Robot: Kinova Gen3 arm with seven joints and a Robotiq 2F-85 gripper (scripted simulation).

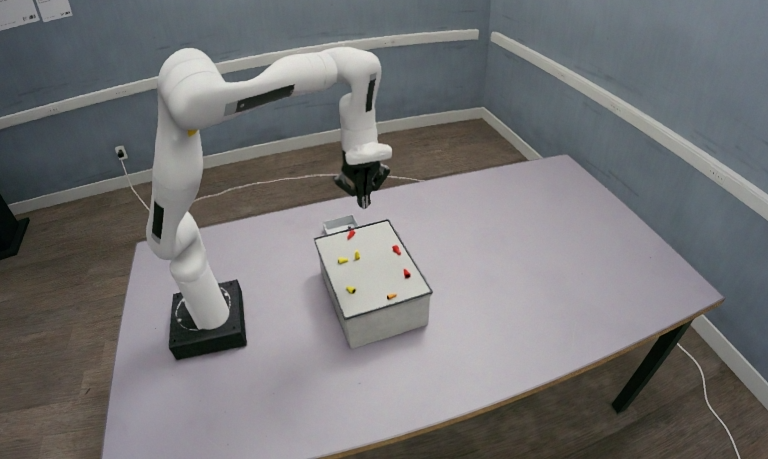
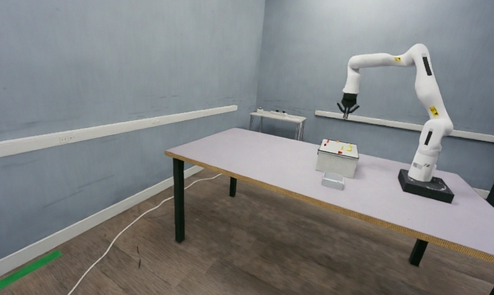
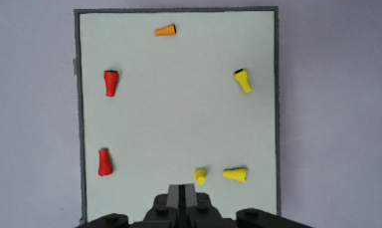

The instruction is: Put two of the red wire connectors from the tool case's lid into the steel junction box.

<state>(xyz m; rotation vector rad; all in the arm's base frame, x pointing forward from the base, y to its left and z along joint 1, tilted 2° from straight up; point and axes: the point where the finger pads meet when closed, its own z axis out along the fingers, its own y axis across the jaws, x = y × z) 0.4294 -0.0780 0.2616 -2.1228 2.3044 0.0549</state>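
Observation:
The tool case (image 1: 370, 281) (image 3: 176, 114) stands mid-table with its pale lid facing up. Three red wire connectors lie on the lid: one near the far edge (image 1: 351, 234) and two on the right side (image 1: 396, 249) (image 1: 406, 273). The wrist view shows two of them (image 3: 110, 83) (image 3: 103, 162). The steel junction box (image 1: 338, 224) sits on the table just behind the case; it also shows in the exterior view (image 2: 333, 180). My gripper (image 1: 365, 202) hangs well above the lid's far edge, fingers shut together (image 3: 181, 190) with nothing between them.
Three yellow connectors (image 3: 243, 81) (image 3: 200, 175) (image 3: 235, 174) and one orange connector (image 3: 165, 31) also lie on the lid. The arm's black base (image 1: 207, 321) stands at the table's left. Walls lie behind and to the right.

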